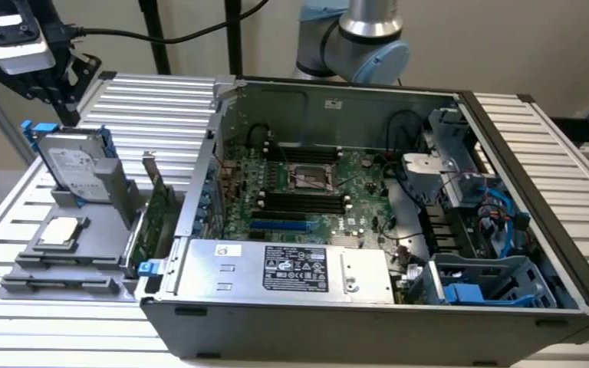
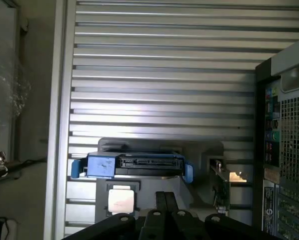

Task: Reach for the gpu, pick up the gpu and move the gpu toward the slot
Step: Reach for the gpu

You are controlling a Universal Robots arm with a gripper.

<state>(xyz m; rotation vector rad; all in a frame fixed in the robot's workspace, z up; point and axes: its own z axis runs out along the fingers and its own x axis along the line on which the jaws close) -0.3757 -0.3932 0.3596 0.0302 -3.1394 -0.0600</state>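
The gripper [image 1: 67,107] hangs in the upper left of the exterior frame, above the hard drive [image 1: 74,161] and well apart from the gpu [image 1: 156,207]. In the wrist picture its jaws look drawn together and hold nothing. The gpu stands on edge at the left of centre in the exterior frame, in a slot of the grey holder [image 1: 59,280]. It sits just beside the outer wall of the open computer case [image 1: 274,337], with its metal bracket uppermost. The likeliest trouble, as I judge it, comes from that tight spot. The card is thin and offers only a narrow edge, so jaws that come down slightly off line could strike the case wall or the holder rather than straddle the card. Jaws that have not parted would simply press on its top edge and could tip it. A shallow or off-centre hold on the bracket end could let the card swing or slip once it is lifted. The hard drive stands nearer the gripper than the card, so a low sideways path could clip its blue frame. By count there is one gpu, one hard drive, one small square chip [image 1: 61,230] lying flat in the holder, one holder, one computer case, one slatted metal table [image 1: 162,100], and one arm with one gripper.
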